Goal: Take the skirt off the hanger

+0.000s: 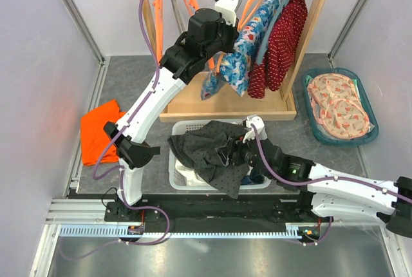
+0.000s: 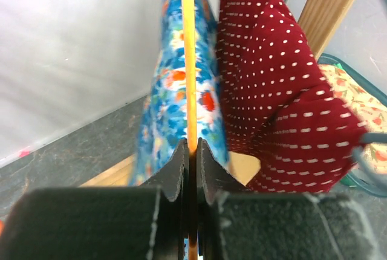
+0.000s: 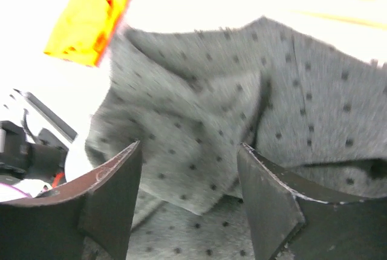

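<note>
The wooden rack [image 1: 308, 45] stands at 12 o'clock on the surface [image 1: 129, 84]. From it hangs the blue floral skirt [image 2: 160, 109] on an orange hanger [image 2: 188, 60], with a red dotted garment [image 2: 272, 91] at its 3 o'clock. The left arm is much the nearer. In its wrist view the hanger runs from 12 to 6 o'clock into the left pincer [image 2: 189, 148], which is clamped on it, the skirt just beyond. The right pincer [image 3: 188, 151] gapes wide, holding nothing, over a grey dotted cloth [image 3: 199, 109] in the white basket [image 1: 175, 175], at 6 o'clock from the rack.
</note>
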